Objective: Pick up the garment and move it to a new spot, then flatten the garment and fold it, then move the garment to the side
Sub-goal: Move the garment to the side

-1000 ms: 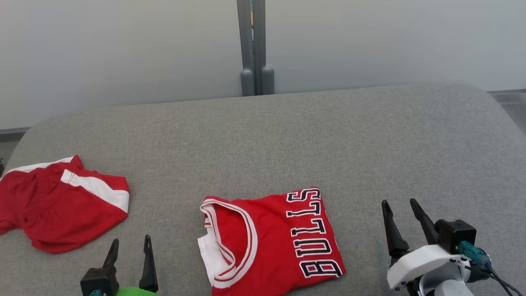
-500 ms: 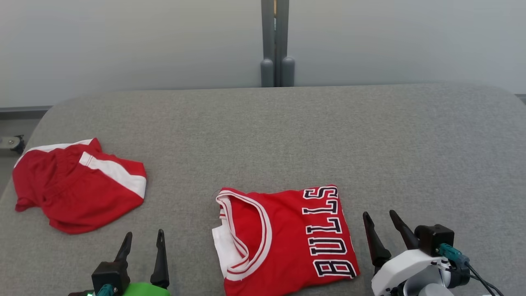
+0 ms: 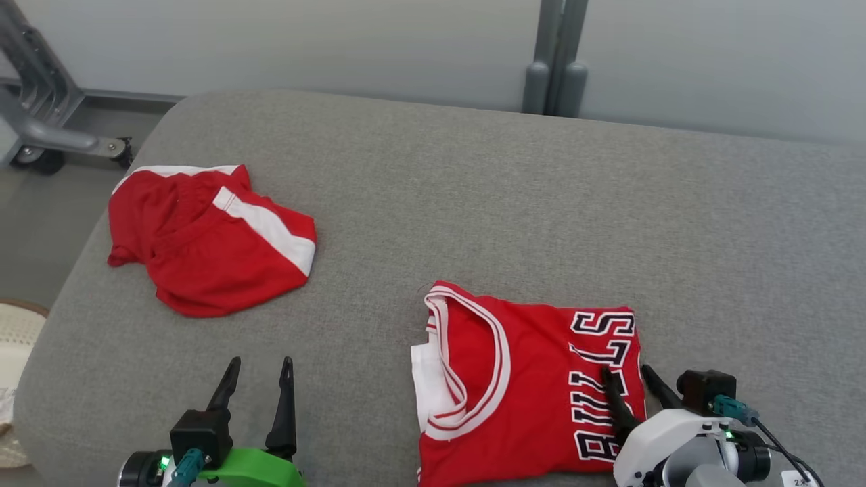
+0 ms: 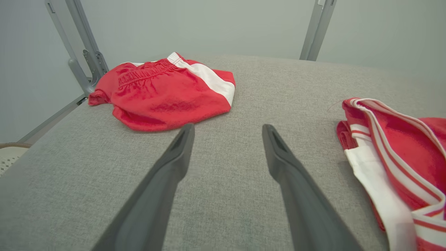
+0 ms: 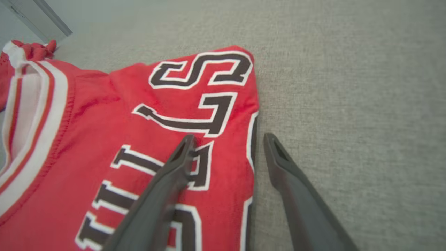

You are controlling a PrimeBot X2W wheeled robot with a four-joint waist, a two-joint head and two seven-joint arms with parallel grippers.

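Note:
A folded red jersey [image 3: 528, 379] with black-and-white lettering lies flat on the grey cushion near the front edge. My right gripper [image 3: 625, 370] stands open at the jersey's right edge. In the right wrist view its left finger is over the lettering of the jersey [image 5: 139, 122], its right finger is over bare cushion, and the gripper [image 5: 229, 137] holds nothing. A crumpled pair of red shorts [image 3: 203, 250] with a white stripe lies at the far left. My left gripper [image 3: 261, 362] is open and empty, with its fingers [image 4: 228, 128] pointing at the shorts [image 4: 163, 97]. The jersey [image 4: 400, 146] is to its right.
The grey cushion [image 3: 473, 203] ends at a rounded left edge, with floor beyond. A grey wheeled metal frame [image 3: 40, 122] stands at the back left and a grey post [image 3: 555, 67] behind the cushion. A pale woven item [image 3: 13, 338] sits on the floor at the left.
The head camera has swung left, shifting the whole picture right and bringing the frame and floor into view. My right gripper now overlaps the jersey's right edge, having stood clear of it before.

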